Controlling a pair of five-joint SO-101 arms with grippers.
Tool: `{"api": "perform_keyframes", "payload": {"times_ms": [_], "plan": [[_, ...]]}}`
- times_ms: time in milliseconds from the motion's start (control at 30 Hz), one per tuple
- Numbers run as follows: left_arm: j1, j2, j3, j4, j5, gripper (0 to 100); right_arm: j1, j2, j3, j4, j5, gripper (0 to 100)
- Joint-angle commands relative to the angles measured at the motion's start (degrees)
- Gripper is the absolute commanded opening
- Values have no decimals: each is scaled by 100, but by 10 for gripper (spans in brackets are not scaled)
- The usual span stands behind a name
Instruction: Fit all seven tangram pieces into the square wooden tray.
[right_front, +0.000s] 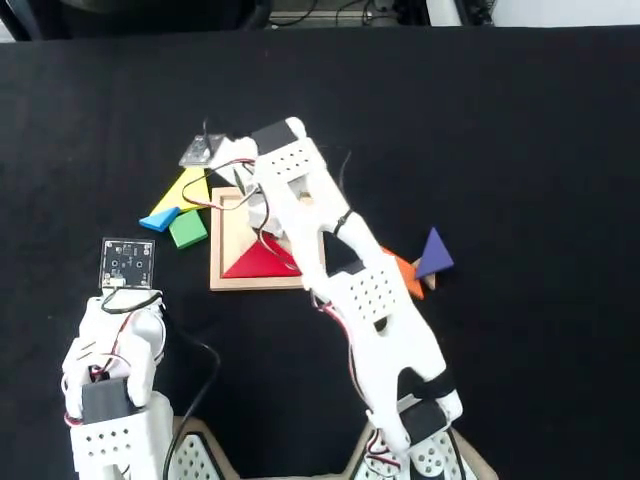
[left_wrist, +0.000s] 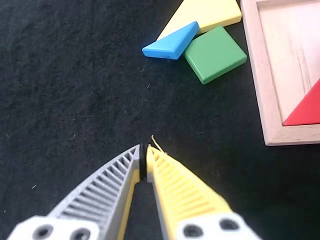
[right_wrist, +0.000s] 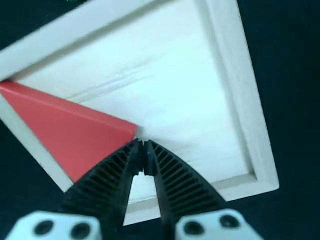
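Note:
The square wooden tray (right_front: 255, 285) lies left of the table's centre with a red triangle (right_front: 252, 262) in its near corner. My right gripper (right_wrist: 143, 145) is shut and empty, its tips at the red triangle's (right_wrist: 80, 135) point over the tray floor (right_wrist: 165, 85). A yellow triangle (right_front: 186, 187), a blue piece (right_front: 158, 219) and a green square (right_front: 187, 229) lie left of the tray. An orange piece (right_front: 406, 272) and a purple triangle (right_front: 434, 253) lie to its right. My left gripper (left_wrist: 145, 150) is shut over bare table, short of the blue piece (left_wrist: 171, 42) and green square (left_wrist: 215, 54).
The right arm (right_front: 320, 250) stretches across the tray and hides much of its inside. The left arm (right_front: 115, 340) stands at the near left corner. A black cloth covers the table; cables run along the far edge.

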Motion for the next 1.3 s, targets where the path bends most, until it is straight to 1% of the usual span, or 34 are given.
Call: {"api": "perform_keyframes", "payload": {"times_ms": [0,200,500,933,1067,1167,1267], "plan": [[75,-44,84,9,-53,33,-97,-66,-690,220,-44,11],[75,-44,84,18,-53,33,141,-13,-1516,255,-79,11],[75,-44,84,9,-53,33,-440,558,-1578,264,-44,11],[84,-44,84,-9,-53,33,-308,760,-1578,448,-88,11],[84,-44,84,-9,-53,33,-316,312,-1675,448,-88,11],[84,-44,84,-9,-44,33,-299,-374,-1622,466,-114,11],[84,-44,84,-18,-35,33,-237,-1279,-1613,466,-607,11]]}}
